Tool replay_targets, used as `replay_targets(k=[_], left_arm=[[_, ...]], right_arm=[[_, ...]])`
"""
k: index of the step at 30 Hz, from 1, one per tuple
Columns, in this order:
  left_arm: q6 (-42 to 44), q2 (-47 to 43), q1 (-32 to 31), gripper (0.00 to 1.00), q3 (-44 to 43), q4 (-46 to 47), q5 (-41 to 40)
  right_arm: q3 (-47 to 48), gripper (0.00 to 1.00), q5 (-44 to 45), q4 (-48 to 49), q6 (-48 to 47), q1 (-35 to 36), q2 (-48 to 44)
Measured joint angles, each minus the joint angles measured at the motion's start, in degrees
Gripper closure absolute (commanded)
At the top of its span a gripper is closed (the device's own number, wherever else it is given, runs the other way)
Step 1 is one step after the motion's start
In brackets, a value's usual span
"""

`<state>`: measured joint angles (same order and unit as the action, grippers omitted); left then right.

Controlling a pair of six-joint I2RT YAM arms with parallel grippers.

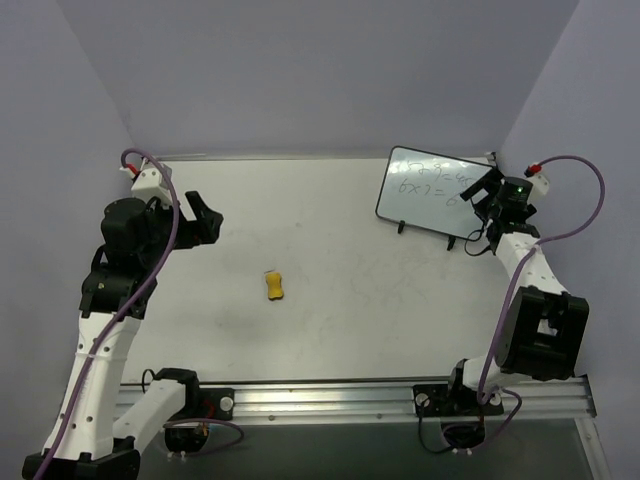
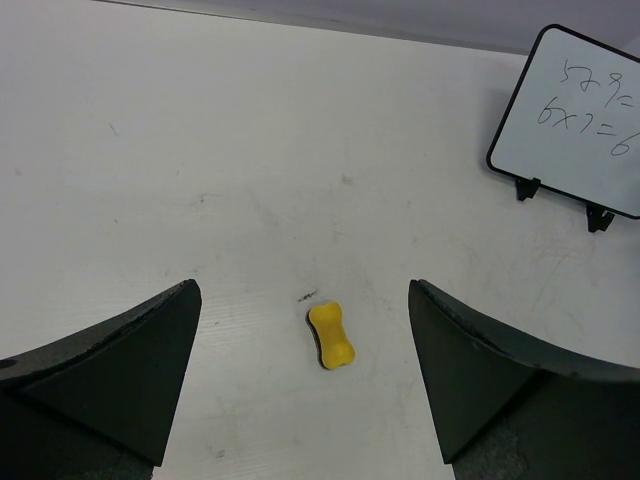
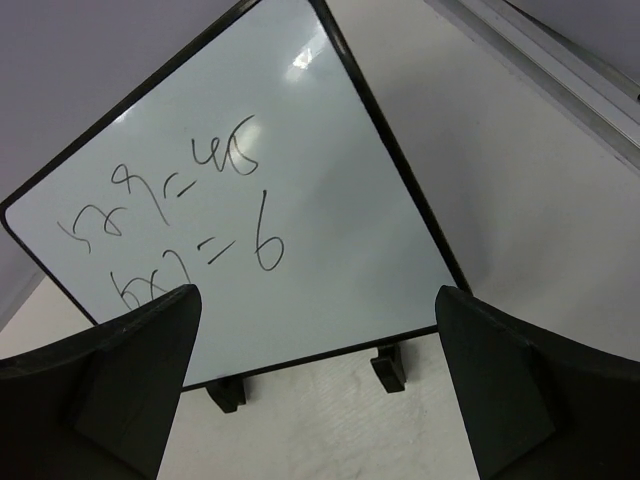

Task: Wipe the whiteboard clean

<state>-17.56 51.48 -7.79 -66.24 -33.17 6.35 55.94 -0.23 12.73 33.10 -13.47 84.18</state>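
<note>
Whiteboard (image 1: 430, 192): stands tilted on small black feet at far-right rear of table (image 1: 350, 320), w/ dark handwritten sums on its face. Right gripper (image 3: 315, 290): jaws spread wide, nothing held, facing the board at close range near its right edge; contact can't be told. Left gripper (image 2: 302, 288): jaws also wide, empty, above table at left, well apart from board. Yellow eraser (image 1: 275, 286): lies flat mid-table, btwn the arms.

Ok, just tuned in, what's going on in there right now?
Nothing is held yet. The right gripper, open, faces the whiteboard at the far right of the table; its handwritten sums are not yet wiped. The left gripper, open, points toward the yellow eraser lying mid-table, not touching it.
</note>
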Motion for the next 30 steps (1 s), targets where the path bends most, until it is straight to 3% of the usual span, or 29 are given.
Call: replay_targets(k=[14, 30], left_arm=[[-0.5, 1.0, 0.0, 0.06, 0.2, 0.3, 2.1], [-1.3, 1.2, 0.0, 0.06, 0.2, 0.4, 3.5]], right_arm=[[-5.7, 0.03, -12.5, 17.2, 5.1, -10.3, 9.0], [-10.3, 0.09, -20.2, 37.2, 9.6, -10.9, 12.2]])
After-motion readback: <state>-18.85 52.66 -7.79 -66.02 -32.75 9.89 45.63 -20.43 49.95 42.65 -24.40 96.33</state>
